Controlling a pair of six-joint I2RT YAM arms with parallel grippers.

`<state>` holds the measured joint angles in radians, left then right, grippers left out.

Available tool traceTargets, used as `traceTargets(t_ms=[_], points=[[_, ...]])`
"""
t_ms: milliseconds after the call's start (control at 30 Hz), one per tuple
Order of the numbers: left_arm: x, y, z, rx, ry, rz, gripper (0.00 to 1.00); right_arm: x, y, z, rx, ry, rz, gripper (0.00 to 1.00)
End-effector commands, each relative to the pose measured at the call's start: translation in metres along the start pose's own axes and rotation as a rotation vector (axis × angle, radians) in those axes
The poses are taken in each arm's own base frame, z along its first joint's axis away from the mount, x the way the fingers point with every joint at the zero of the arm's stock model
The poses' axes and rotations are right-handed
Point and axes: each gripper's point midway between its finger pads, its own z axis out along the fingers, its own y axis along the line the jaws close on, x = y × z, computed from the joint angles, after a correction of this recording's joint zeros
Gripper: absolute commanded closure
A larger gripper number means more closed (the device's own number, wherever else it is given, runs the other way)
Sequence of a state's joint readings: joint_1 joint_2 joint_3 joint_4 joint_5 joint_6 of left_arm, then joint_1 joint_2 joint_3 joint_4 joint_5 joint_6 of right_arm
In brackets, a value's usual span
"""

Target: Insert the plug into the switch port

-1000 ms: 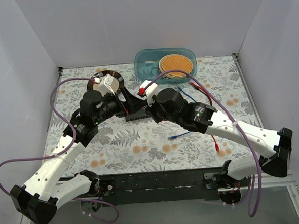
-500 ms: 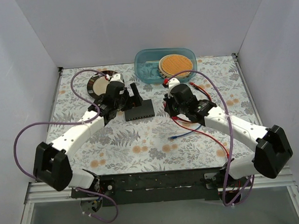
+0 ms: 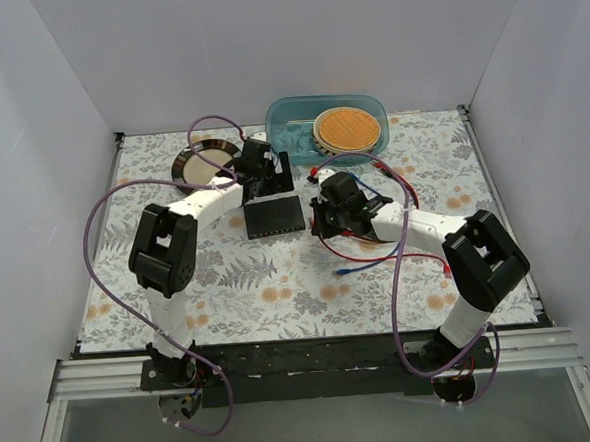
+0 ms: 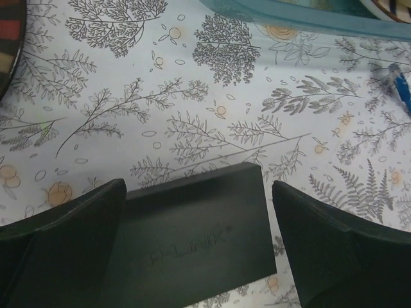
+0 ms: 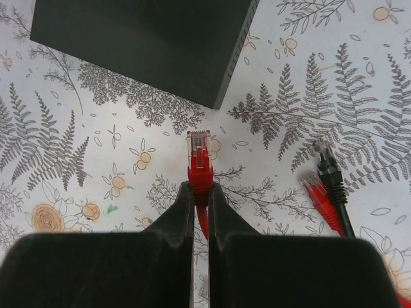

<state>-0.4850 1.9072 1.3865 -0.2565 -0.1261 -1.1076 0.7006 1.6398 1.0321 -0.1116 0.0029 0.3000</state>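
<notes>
Change over the last second: both arms out of the knot above the box point(image 3: 275, 216), now stretched low, one on each side of it. Box in much the same spot on the bench point(image 3: 279, 282).

At the left claw point(image 4: 199, 212): wide open, fingers point(image 4: 64, 244) straddling the box's end, dark lid between and just under them. No grip. Contact with the sides: cannot tell. Looks placed to steady the box. Tub point(image 4: 302, 14) well ahead of this claw, plate point(image 4: 8, 38) ahead and to its left.

At the right claw point(image 5: 200, 189): narrow, pinched on the red plug point(image 5: 199, 151) just behind its clear tip. Tip out ahead of the fingers, aimed at the box's nearest corner, a strip of bare bench between. Not yet square to any opening.

Port point(image 5: 237, 54): judged to sit in the side face ahead and left of this claw. Only small pale marks there, openings not resolved.

Loose red plug point(image 5: 314, 189) and black plug point(image 5: 326, 168) on the bench, near, to the right of this claw.

Meaning for the task: approach about done, insertion not begun. Probably calls for a sidestep left and a turn to face that side squarely, clip way up to suit. Risk: box sliding under the push unless braced.
</notes>
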Motion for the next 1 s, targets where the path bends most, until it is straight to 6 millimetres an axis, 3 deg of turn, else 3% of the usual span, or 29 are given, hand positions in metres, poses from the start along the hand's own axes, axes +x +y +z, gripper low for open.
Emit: traceTargets(t_ms=[0, 133, 167, 333, 400, 433, 500, 533, 633, 667, 733, 767, 967], points=[[-0.012, -0.003, 0.016, 0.041, 0.003, 0.020, 0.02, -0.016, 0.013, 0.009, -0.072, -0.042, 0.004, 0.99], [0.000, 0.002, 0.020, 0.038, 0.029, 0.024, 0.02, -0.011, 0.011, 0.021, -0.065, -0.023, 0.001, 0.99], [0.003, 0.002, 0.019, 0.041, 0.034, 0.024, 0.02, -0.002, 0.007, 0.028, -0.050, 0.014, 0.005, 0.99], [0.036, 0.013, 0.015, 0.047, 0.105, 0.030, 0.02, 0.001, 0.002, 0.044, -0.024, 0.047, -0.002, 0.99], [0.045, 0.016, 0.010, 0.053, 0.125, 0.022, 0.02, 0.006, -0.002, 0.049, -0.010, 0.068, -0.001, 0.99], [0.065, 0.018, 0.008, 0.070, 0.172, 0.016, 0.02, 0.004, -0.002, 0.051, -0.009, 0.066, -0.010, 0.99], [0.070, 0.017, -0.001, 0.089, 0.170, -0.005, 0.02, 0.003, -0.002, 0.054, -0.005, 0.075, -0.018, 0.99], [0.089, 0.025, -0.005, 0.080, 0.204, -0.016, 0.02, 0.004, -0.003, 0.054, -0.002, 0.082, -0.031, 0.99], [0.094, 0.028, -0.017, 0.085, 0.190, -0.047, 0.02, 0.002, -0.001, 0.054, -0.013, 0.082, -0.036, 0.99], [0.106, 0.032, -0.020, 0.080, 0.212, -0.049, 0.02, 0.002, 0.000, 0.054, -0.019, 0.083, -0.037, 0.99], [0.105, 0.030, -0.029, 0.090, 0.205, -0.077, 0.02, 0.005, 0.008, 0.054, -0.037, 0.093, -0.044, 0.99], [0.114, 0.034, -0.033, 0.084, 0.220, -0.086, 0.02, 0.008, 0.010, 0.055, -0.040, 0.098, -0.049, 0.99], [0.100, 0.051, -0.042, -0.010, 0.143, -0.089, 0.02, 0.027, 0.022, 0.048, 0.009, 0.134, -0.136, 0.99]])
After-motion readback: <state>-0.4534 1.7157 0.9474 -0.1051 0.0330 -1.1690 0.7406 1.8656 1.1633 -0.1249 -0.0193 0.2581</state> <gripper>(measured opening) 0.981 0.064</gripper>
